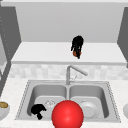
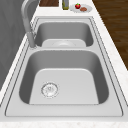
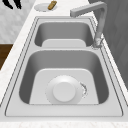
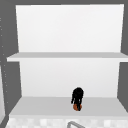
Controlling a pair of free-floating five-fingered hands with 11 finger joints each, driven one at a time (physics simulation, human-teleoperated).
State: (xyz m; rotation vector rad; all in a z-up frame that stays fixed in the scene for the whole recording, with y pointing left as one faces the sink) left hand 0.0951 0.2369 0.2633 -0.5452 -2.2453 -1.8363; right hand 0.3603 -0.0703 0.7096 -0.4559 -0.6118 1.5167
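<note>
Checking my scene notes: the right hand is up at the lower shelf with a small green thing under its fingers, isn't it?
Not quite. The thing under the right hand is orange, not green, as the front view and upper view show. The hand is indeed at the lower shelf.

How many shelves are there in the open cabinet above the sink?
2: the lower shelf, where the right hand holds a small orange thing, and the upper shelf above it. More may sit higher up.

No text, label, brand, number or sign can be read on any surface here (not on the double-basin stainless steel sink (image 1: 25, 100), the white open wall shelves (image 4: 50, 56), the large glossy red ball (image 1: 67, 115), or the round white plate (image 3: 64, 91)).
</note>
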